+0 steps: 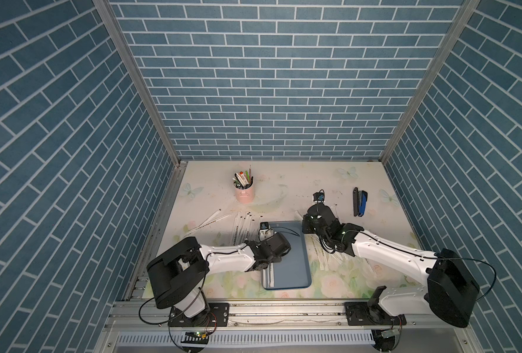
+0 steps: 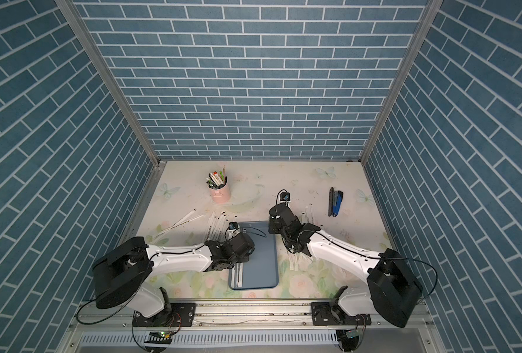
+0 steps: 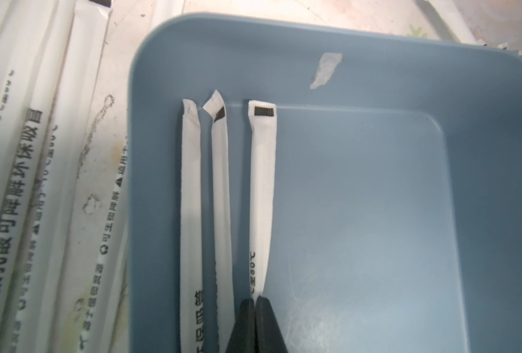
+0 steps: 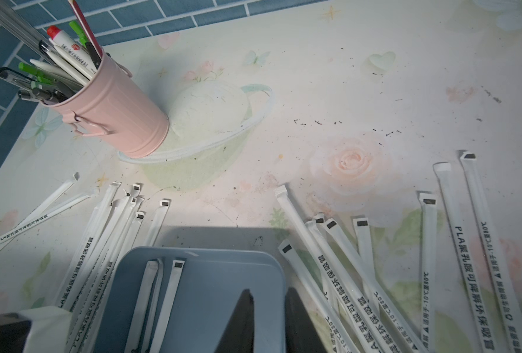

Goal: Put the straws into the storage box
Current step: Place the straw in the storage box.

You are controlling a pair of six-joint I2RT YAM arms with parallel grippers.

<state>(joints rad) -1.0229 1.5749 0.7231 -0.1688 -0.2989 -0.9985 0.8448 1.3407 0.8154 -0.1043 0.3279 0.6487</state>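
The left wrist view alone shows the left pincer (image 3: 255, 301) pressed together on the third straw (image 3: 262, 198), which runs straight into the seam between its fingers. This straw lies inside the storage box (image 3: 137, 183) beside two others (image 3: 190, 214), under a paper scrap (image 3: 325, 70) stuck to the box wall.

In both top views the left arm hides most of this, leaving only the straw ends (image 1: 270, 275) showing.

The right wrist view shows the right pincer (image 4: 269, 290) with its fingers apart above the box rim and nothing between them. Loose straws (image 4: 345, 275) fan over the bench (image 4: 345, 76) on both sides of the box, and the pink cup (image 4: 116, 116) of pens stands beyond.

Only the top views show the stapler (image 1: 360, 203), well apart from the box.
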